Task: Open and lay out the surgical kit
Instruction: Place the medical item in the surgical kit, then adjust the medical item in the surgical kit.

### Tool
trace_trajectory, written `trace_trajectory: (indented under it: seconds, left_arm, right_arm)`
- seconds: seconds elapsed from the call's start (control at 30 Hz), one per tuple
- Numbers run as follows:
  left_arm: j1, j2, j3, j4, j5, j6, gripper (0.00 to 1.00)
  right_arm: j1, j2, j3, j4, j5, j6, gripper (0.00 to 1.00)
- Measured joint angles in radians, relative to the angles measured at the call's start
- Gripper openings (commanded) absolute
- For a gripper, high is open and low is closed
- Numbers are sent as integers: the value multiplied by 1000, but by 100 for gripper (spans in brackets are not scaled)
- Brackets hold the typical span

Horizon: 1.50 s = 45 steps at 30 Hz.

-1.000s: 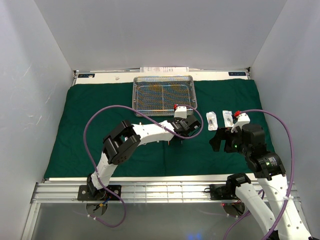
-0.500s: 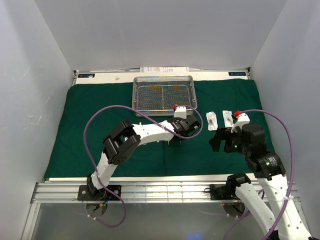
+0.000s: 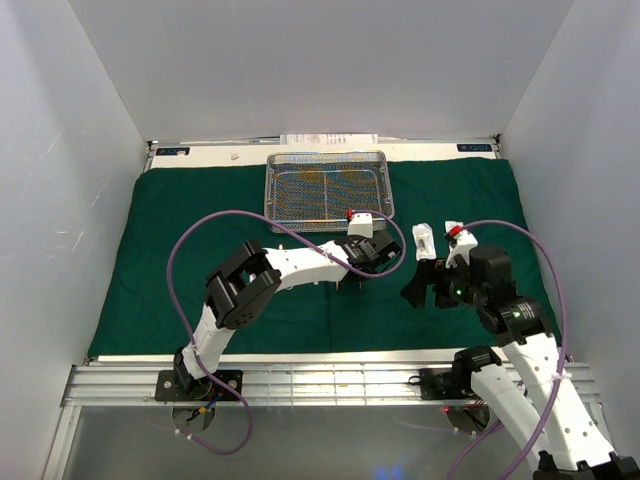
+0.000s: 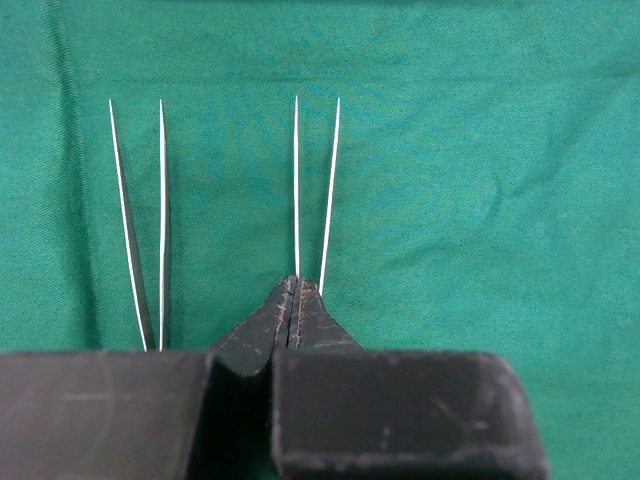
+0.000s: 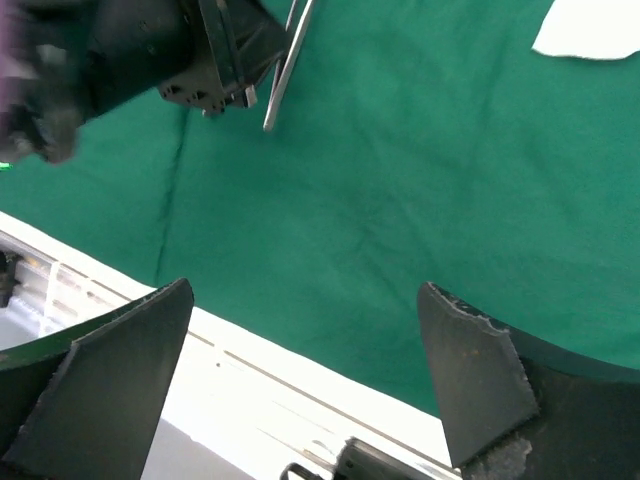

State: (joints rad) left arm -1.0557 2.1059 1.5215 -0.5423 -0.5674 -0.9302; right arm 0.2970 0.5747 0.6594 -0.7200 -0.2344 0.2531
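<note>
The dark green cloth lies spread flat over the table, with the wire-mesh tray standing on its far middle stretch. Just off the tray's near right corner, the left gripper reaches low over the cloth with its jaws pressed tightly together. Farther right of the tray and nearer the arm bases, the right gripper hangs above bare cloth, jaws spread wide with nothing between them. A white packet lies to the right of the tray's near right corner. A second white packet lies just beyond it, partly covered by the right arm. The first tweezers lie on the tray's near side, tines pointing away from the left gripper's closed tips. Those tips cover the joined end, so whether they actually pinch it is hard to tell. The second tweezers lie close alongside, roughly parallel.
</note>
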Motion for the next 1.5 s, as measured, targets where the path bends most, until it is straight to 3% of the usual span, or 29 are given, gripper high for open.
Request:
trace_trajectory:
  seconds: [0.43, 0.73, 0.93, 1.13, 1.5]
  left_arm:
    - [0, 0, 0, -11, 7, -23, 2]
    - [5, 0, 0, -27, 11, -43, 2]
    - [6, 0, 0, -28, 16, -51, 2]
    - [6, 1, 0, -29, 18, -55, 2]
    - [6, 23, 30, -34, 18, -58, 2]
  right_arm:
    - [0, 114, -313, 354, -200, 175, 69]
    - [0, 274, -399, 684, -334, 296, 51]
    - [6, 415, -400, 892, -412, 351, 27]
    - [13, 559, -401, 1066, -477, 418, 18]
    - [31, 770, -403, 1343, -537, 539, 15]
